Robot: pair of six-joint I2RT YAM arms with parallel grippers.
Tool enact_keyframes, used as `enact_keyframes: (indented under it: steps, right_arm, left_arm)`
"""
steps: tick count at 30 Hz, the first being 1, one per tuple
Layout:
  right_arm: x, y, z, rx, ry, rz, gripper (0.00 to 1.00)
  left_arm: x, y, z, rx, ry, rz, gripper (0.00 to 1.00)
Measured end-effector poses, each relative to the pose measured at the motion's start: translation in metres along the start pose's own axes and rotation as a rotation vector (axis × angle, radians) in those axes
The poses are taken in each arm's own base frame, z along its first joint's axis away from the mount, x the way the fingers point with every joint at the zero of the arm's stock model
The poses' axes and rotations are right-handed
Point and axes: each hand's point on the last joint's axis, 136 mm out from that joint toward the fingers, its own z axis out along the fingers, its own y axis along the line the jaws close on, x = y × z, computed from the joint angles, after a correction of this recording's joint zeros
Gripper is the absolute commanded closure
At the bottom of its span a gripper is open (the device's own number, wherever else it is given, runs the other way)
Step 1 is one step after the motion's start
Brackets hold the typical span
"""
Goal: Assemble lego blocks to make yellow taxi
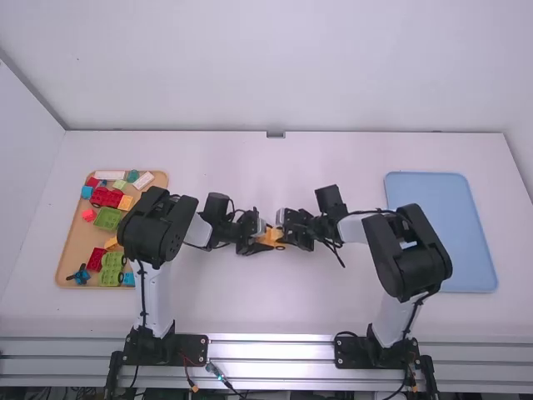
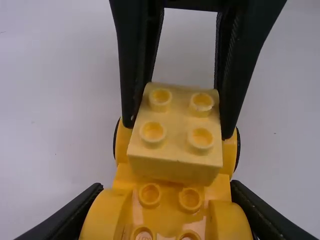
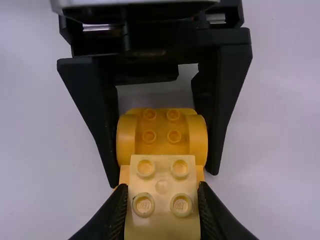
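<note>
Left gripper [image 1: 261,242] holds car base [image 3: 162,137]; right gripper [image 1: 286,236] pinches pale block [image 3: 162,187], apparently seated on it; brick tray [image 1: 73,250] left of it, blue tray [image 1: 445,196] right.

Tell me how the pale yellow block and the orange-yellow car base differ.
The block is pale yellow; the car base is a deeper orange-yellow. The block is boxy with straight sides, while the car base has rounded fenders. The block is the shorter piece; the car base extends out from under it. The right gripper grips the block, and the left gripper grips the car base. Both have round studs.
</note>
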Motion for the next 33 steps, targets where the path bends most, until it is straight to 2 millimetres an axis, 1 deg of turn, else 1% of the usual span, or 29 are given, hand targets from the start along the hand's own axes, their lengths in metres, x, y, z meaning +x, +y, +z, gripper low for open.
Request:
enact_keyframes:
  steps: [1,2,16,20,21,23,25,26,28,31,33]
  right_arm:
    - [-0.0002,0.0011,0.0015,-0.002,0.005,-0.002,0.93]
    - [-0.0002,0.0012,0.002,-0.001,0.008,-0.005,0.93]
    - [0.0054,-0.001,-0.0057,0.0,0.001,0.057,0.9]
    - [0.0053,-0.0011,-0.0057,0.0,0.0,0.057,0.91]
    - [0.0053,-0.0011,-0.0057,0.0,0.0,0.057,0.88]
    - [0.0054,-0.0011,-0.0057,0.0,0.001,0.057,0.78]
    - [0.0054,-0.0011,-0.0056,0.0,0.001,0.057,0.62]
    - [0.0056,-0.0015,-0.0054,0.002,0.003,0.061,0.48]
    - [0.005,-0.0027,-0.0055,0.006,0.002,0.055,0.42]
    - [0.0062,-0.0036,-0.0055,0.012,0.009,0.054,0.27]
    - [0.0057,-0.0065,-0.0055,0.023,0.009,0.044,0.2]
  left_arm:
    - [0.0,-0.0004,0.0001,0.001,0.0,0.003,0.43]
    - [0.0001,-0.0004,0.0,0.001,0.0,0.004,0.43]
    - [0.0004,-0.0005,0.0001,0.003,0.002,0.0,0.42]
    - [0.0003,-0.0005,0.0002,0.003,0.002,0.001,0.41]
    - [0.0004,-0.0005,0.0001,0.003,0.002,0.0,0.41]
    - [0.0003,-0.0004,0.0001,0.003,0.002,0.001,0.41]
    - [0.0004,-0.0005,0.0001,0.003,0.002,0.001,0.41]
    - [0.0003,-0.0005,0.0002,0.003,0.002,0.001,0.41]
    - [0.0003,-0.0005,0.0002,0.003,0.002,0.001,0.41]
    - [0.0003,-0.0006,0.0002,0.003,0.002,0.001,0.4]
    - [0.0003,-0.0005,0.0002,0.003,0.002,0.001,0.4]
